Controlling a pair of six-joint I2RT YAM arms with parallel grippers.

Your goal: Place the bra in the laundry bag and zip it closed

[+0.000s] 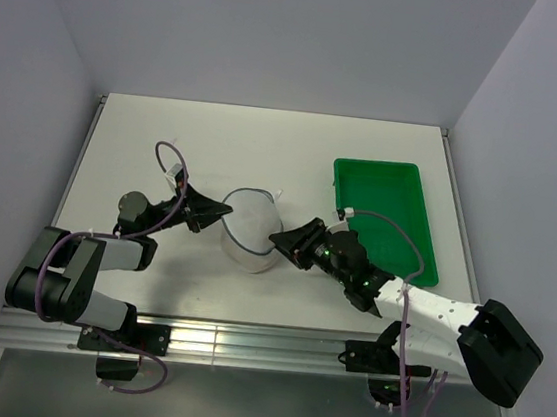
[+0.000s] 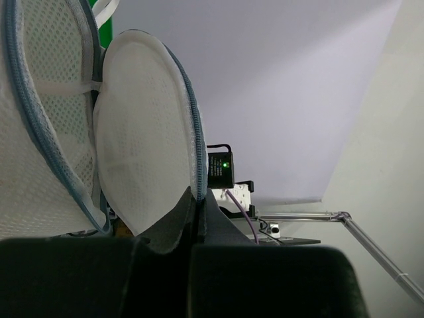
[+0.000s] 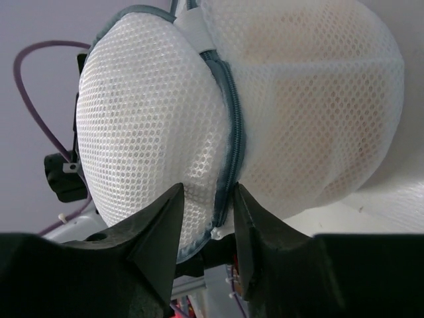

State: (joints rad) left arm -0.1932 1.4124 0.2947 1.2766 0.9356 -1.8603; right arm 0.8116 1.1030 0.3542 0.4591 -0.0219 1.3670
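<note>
The laundry bag (image 1: 248, 229), a white mesh pouch with a blue-grey zipper rim, stands on edge mid-table between my two grippers. My left gripper (image 1: 215, 213) is shut on its rim; in the left wrist view the jaws (image 2: 197, 197) pinch the zipper edge of the mesh (image 2: 142, 139). My right gripper (image 1: 277, 241) is at the bag's right side. In the right wrist view it (image 3: 207, 199) stands partly open, a finger on either side of the zipper seam (image 3: 233, 126), a small white tab between them. The bra (image 3: 318, 86) shows as a peach tint through the mesh, inside the bag.
A green rectangular tray (image 1: 384, 211) lies just right of the bag, behind my right arm. White walls close in the table's back and sides. A purple cable loops above my left wrist (image 1: 169, 151).
</note>
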